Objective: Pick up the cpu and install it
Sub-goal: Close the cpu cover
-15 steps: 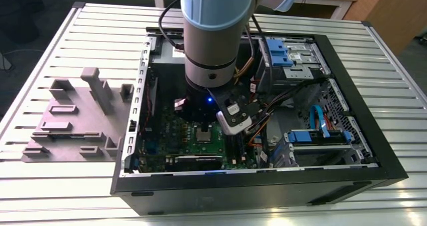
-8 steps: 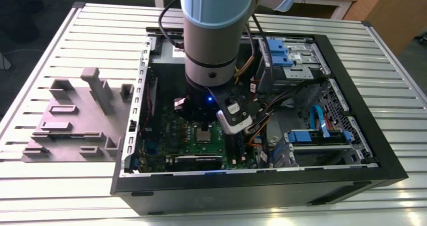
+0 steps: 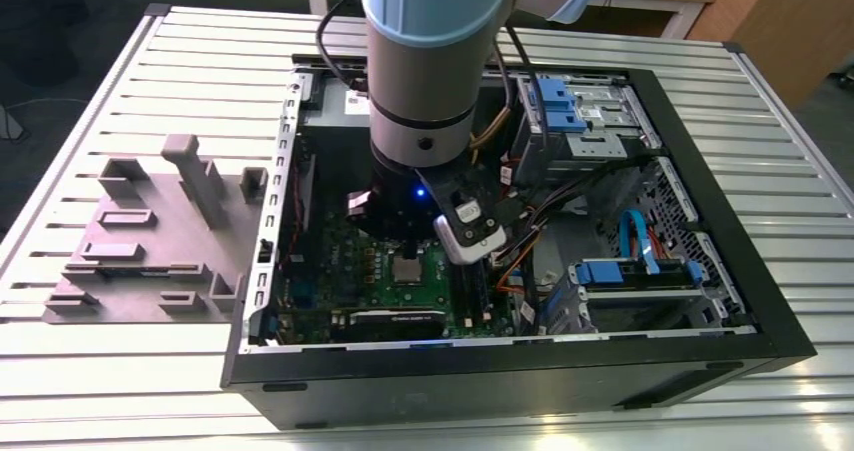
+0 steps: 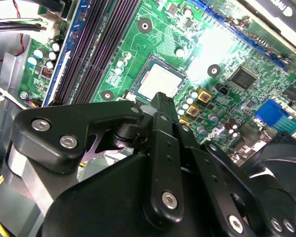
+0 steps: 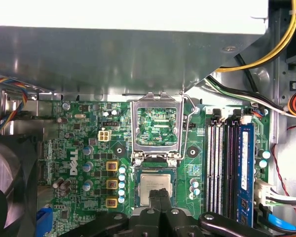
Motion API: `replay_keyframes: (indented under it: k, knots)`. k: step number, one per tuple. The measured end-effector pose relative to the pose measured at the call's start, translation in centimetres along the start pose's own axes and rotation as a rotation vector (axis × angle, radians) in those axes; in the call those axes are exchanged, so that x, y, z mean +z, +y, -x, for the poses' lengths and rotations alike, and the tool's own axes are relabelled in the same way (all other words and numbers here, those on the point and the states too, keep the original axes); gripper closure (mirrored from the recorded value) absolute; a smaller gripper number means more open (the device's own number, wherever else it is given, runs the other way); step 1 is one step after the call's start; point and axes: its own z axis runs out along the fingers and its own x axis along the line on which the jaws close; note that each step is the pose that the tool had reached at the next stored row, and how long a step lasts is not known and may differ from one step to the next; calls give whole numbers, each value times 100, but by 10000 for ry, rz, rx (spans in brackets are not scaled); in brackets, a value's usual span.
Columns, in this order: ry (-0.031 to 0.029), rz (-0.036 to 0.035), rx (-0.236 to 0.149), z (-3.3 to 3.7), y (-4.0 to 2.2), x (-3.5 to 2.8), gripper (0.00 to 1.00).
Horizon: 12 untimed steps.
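The jaws are pressed together, pinching nothing, their tips just over the near edge of the cpu (image 5: 157,181) (image 4: 160,79), which lies flat and seated on the green motherboard (image 5: 79,123). Beyond the tips, the hinged socket frame (image 5: 157,126) stands open.

- The arm (image 3: 424,81) enters the exterior view from 12 o'clock, with its wrist pointing straight down.
- The gripper (image 5: 159,193) has its two fingers pressed together tip to tip.
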Motion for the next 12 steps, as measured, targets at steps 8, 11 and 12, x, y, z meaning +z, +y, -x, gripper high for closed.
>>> replay_keyframes:
  k: [8, 11, 12]
  knots:
    - [0, 1, 0, 0, 1, -25, 90]
    - [0, 0, 0, 0, 1, -25, 90]
    - [0, 0, 0, 0, 0, -26, 90]
